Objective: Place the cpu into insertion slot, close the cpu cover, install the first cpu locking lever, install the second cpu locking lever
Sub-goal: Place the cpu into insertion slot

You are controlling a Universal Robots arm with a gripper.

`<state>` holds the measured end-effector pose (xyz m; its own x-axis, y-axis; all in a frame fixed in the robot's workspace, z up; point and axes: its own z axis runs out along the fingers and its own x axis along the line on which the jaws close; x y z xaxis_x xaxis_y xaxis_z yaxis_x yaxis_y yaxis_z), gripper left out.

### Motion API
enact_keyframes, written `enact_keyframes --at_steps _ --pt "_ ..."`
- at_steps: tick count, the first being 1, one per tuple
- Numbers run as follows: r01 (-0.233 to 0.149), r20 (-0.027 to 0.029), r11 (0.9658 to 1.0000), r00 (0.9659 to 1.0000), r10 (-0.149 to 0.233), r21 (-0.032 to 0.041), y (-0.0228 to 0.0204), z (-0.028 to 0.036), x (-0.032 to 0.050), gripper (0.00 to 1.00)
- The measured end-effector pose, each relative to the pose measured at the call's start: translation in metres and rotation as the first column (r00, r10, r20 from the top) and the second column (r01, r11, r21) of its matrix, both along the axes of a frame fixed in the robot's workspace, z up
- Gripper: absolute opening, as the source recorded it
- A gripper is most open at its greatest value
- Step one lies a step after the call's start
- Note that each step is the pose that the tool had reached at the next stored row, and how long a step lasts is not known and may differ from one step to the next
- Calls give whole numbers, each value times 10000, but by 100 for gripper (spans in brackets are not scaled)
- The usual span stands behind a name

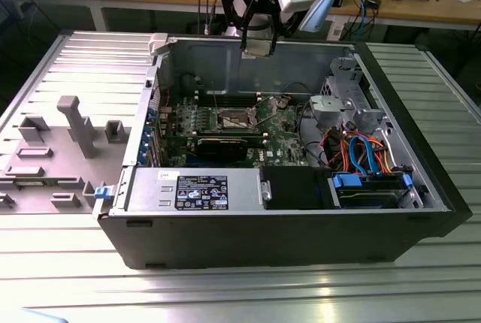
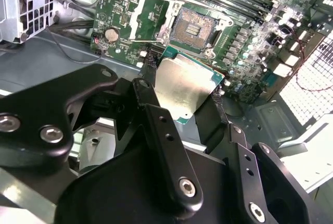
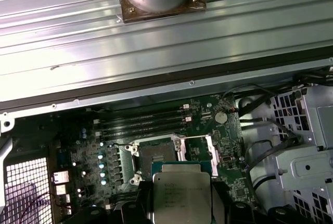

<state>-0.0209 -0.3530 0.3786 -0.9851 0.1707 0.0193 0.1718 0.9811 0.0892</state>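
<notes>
a ribbed silver metal table (image 1: 225, 293) carries a black tower computer case (image 1: 263, 240) laid on its side with the side panel off. seen in the exterior view, a set of grey plastic fixtures (image 1: 75, 124) stands on the table at nine o'clock from the case.

inside the case, a grey power supply box with a dark label (image 1: 195, 188) fills the six o'clock edge. a silver drive cage with blue and orange cables (image 1: 361, 150) takes the three o'clock side. the green motherboard (image 1: 285, 131) lies flat on the case floor between the middle and ten o'clock.

my black two-fingered gripper (image 1: 257, 45) hangs at twelve o'clock above the case's far wall, well apart from the board. in both wrist views my gripper (image 2: 184, 83) (image 3: 179, 206) is pinching the cpu, a small flat square chip with a plain silver-grey metal top (image 2: 182, 86) (image 3: 179, 195), by two opposite edges, metal face up.

the long black memory slots (image 3: 140, 125) run in a row just beside the socket. the cpu cover, a thin silvery metal frame with a cut-out middle (image 2: 151, 21) (image 3: 200, 148), is swung open and sits at three o'clock from the socket in the exterior view. the insertion slot, a small square socket with a dark centre and silvery rim (image 1: 234, 120) (image 2: 195, 26) (image 3: 155, 157), lies bare, its contact field showing. the cpu is held in the air above the board, not touching the slot.
</notes>
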Motion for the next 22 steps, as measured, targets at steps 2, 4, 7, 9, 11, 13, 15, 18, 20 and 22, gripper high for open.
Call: enact_keyframes --at_steps 2,4,7,9,11,13,15,18,20,22 --pt "106 0 9999 9999 -106 1 0 0 0 55" --pt "128 1 9999 9999 -128 1 0 0 0 55" --pt "131 0 9999 9999 -131 0 0 0 0 55" --pt "130 0 9999 9999 -130 1 0 0 0 55" --pt "131 0 9999 9999 -131 0 0 0 0 55" --pt "131 0 9999 9999 -131 1 0 0 0 55" --pt "132 0 9999 9999 -132 0 0 0 0 55" --pt "160 1 9999 9999 -160 1 0 -1 0 55" --pt "288 1 9996 9996 -288 -1 0 -1 0 55" --pt "656 0 9978 9978 -656 -3 0 -1 0 55"
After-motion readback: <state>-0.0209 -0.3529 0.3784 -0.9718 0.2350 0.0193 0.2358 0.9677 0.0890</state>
